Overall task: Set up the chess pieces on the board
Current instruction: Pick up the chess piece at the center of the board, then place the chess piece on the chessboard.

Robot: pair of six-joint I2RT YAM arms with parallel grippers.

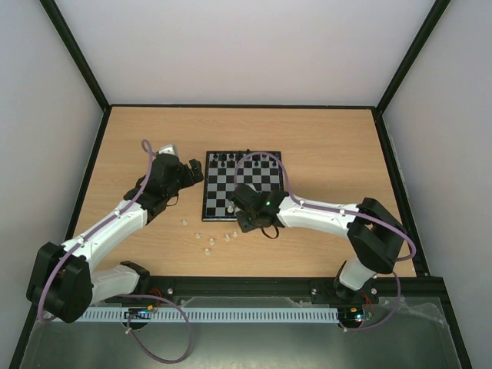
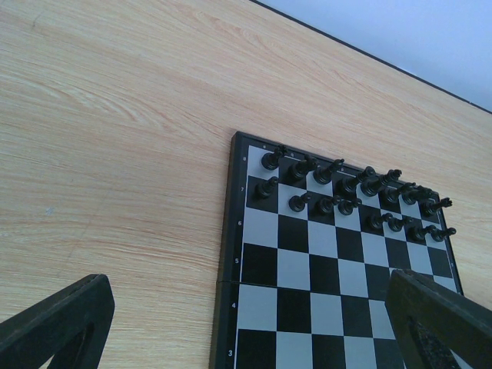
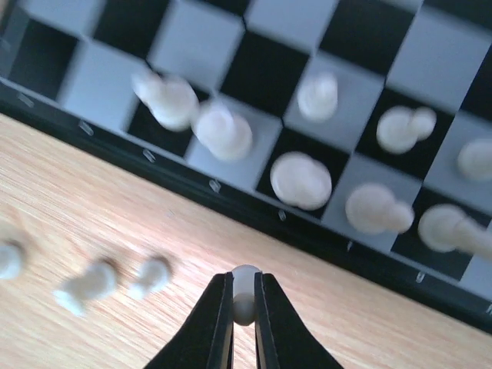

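The board [image 1: 217, 194] lies mid-table with black chessmen [image 2: 338, 188] on its far rows. Several white chess pieces [image 3: 300, 181] stand on its near rows. My right gripper [image 3: 244, 296] is shut on one white chess piece [image 3: 245, 288], held above the wood just off the board's near rim [image 3: 323, 238]; in the top view it [image 1: 250, 223] is at the board's near edge. Loose white pieces [image 1: 207, 240] lie on the table near that edge. My left gripper [image 1: 192, 173] is open and empty, at the board's left side, fingertips [image 2: 61, 323] apart.
Black frame rails [image 1: 92, 161] and white walls bound the wooden table. The right arm's cable [image 1: 284, 177] arcs over the board. Loose white pieces [image 3: 92, 280] lie left of the right gripper.
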